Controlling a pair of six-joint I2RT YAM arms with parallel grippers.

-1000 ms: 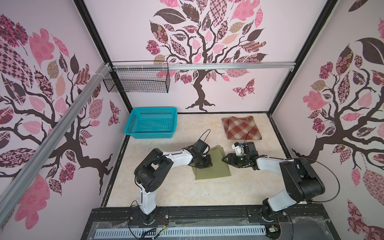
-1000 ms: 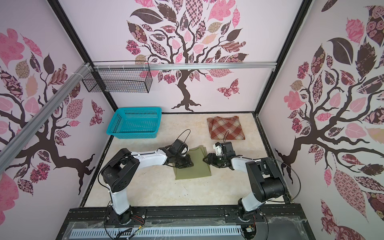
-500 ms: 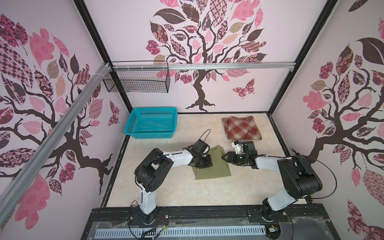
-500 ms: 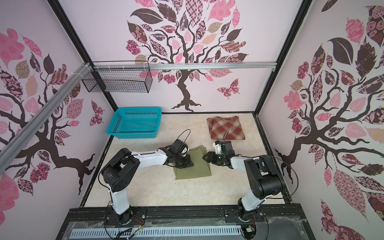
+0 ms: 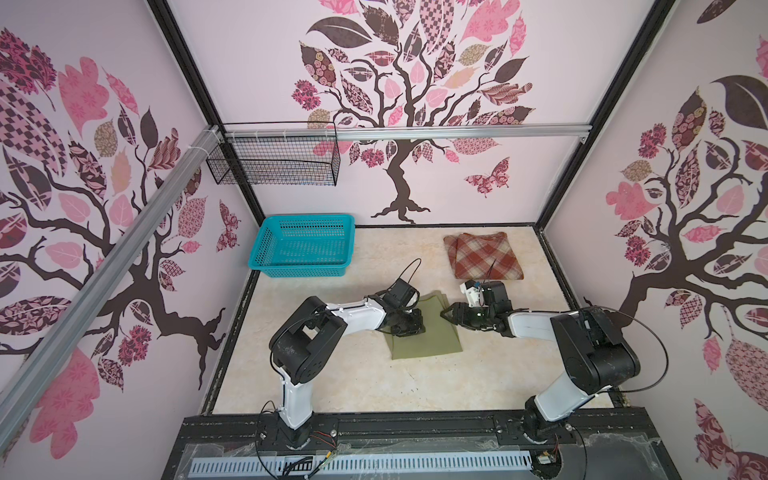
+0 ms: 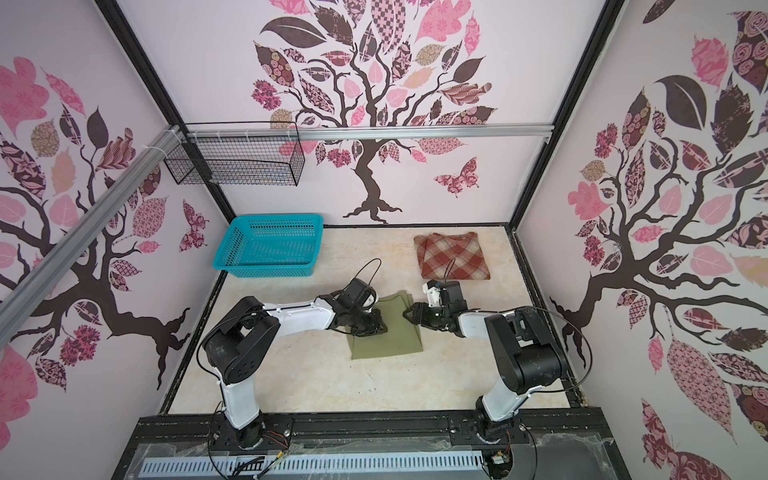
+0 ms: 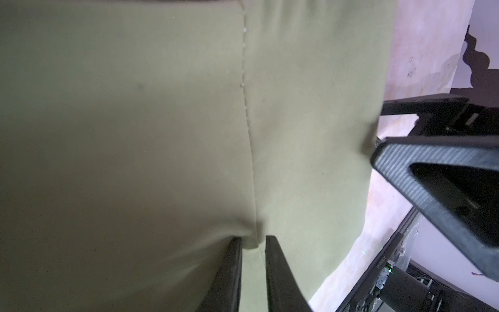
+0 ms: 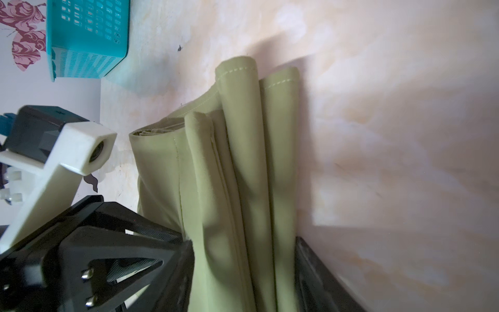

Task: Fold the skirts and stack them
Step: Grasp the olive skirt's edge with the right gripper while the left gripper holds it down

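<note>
- While the green skirt (image 5: 432, 338) is lying folded flat in the middle of the table (image 5: 353, 382), between both arms, the plaid skirt (image 5: 484, 255) is sitting folded near the back wall, well apart, probably waiting as the base of the stack.
- The left gripper (image 7: 253, 241) is pinching a small ridge of green cloth beside a seam, jaws narrow. It is likely anchoring the layers against sliding.
- The right gripper (image 8: 244, 251) is straddling the skirt's layered edge, jaws fairly wide, with cloth filling the gap. Whether it is squeezing cannot be told.
- Judgement: both are readying to carry the green skirt onto the plaid one.
- The basket (image 5: 299, 272) is standing at the back, apart from both skirts.
</note>
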